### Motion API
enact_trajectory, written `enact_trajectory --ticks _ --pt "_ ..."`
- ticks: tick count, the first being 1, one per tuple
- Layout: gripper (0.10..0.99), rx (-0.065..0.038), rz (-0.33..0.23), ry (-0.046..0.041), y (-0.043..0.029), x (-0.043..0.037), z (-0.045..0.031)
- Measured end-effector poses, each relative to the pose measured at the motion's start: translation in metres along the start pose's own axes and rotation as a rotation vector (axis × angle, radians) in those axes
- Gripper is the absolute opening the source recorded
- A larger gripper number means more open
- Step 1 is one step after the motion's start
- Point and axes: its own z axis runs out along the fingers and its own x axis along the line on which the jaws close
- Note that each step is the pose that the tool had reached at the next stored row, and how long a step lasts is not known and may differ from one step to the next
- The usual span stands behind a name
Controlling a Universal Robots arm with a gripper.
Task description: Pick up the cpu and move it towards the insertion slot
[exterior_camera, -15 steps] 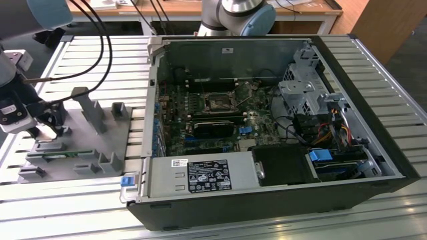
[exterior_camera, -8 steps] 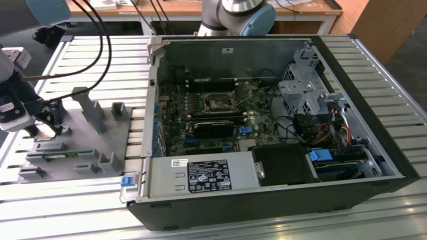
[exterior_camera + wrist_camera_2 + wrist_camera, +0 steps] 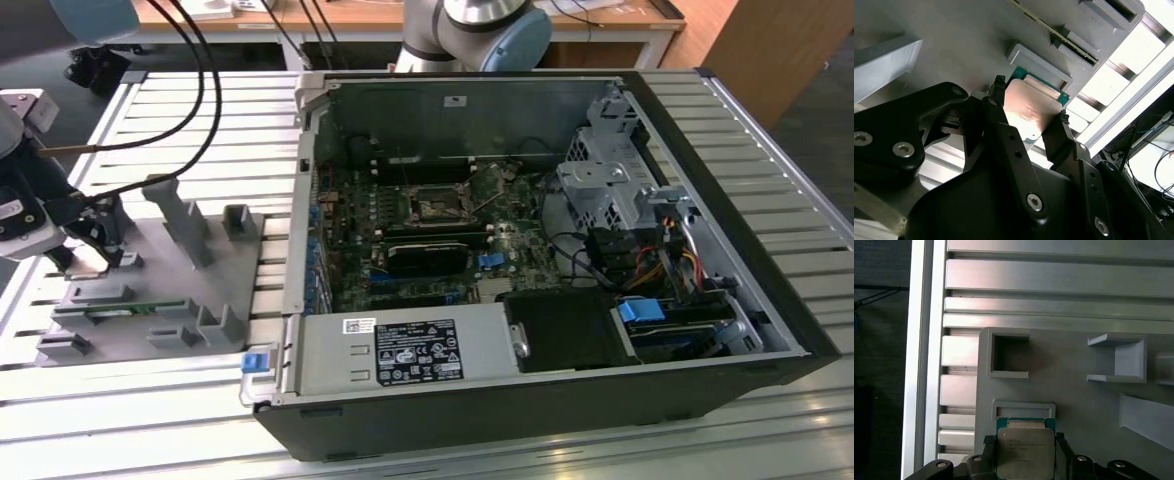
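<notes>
The cpu [image 3: 1025, 452] [image 3: 1029, 107], a flat square chip with a shiny metal lid and a green rim, sits at a low grey fixture pocket [image 3: 1024, 409] on the grey fixture plate [image 3: 174, 300]. My gripper [image 3: 1024, 447] [image 3: 1030, 100] straddles it, one black fingertip against each side edge, shut on it. In the exterior view the gripper [image 3: 104, 250] is low over the plate's far left part. The insertion slot [image 3: 437, 207], a square metal-framed socket with a dark centre, lies on the motherboard inside the open computer case, well off to the exterior view's right of the gripper.
Upright grey fixture blocks [image 3: 180, 220] rise from the plate close to the gripper. A memory stick [image 3: 114, 310] lies in a holder on the plate. The case wall [image 3: 310, 200] stands between plate and motherboard. Black cables [image 3: 200, 90] hang above the plate.
</notes>
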Motion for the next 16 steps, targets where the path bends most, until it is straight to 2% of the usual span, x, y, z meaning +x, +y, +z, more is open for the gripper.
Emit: enact_trajectory --ticks 16 --pt "0.545 0.0 0.0 0.0 0.0003 0.0 -0.0126"
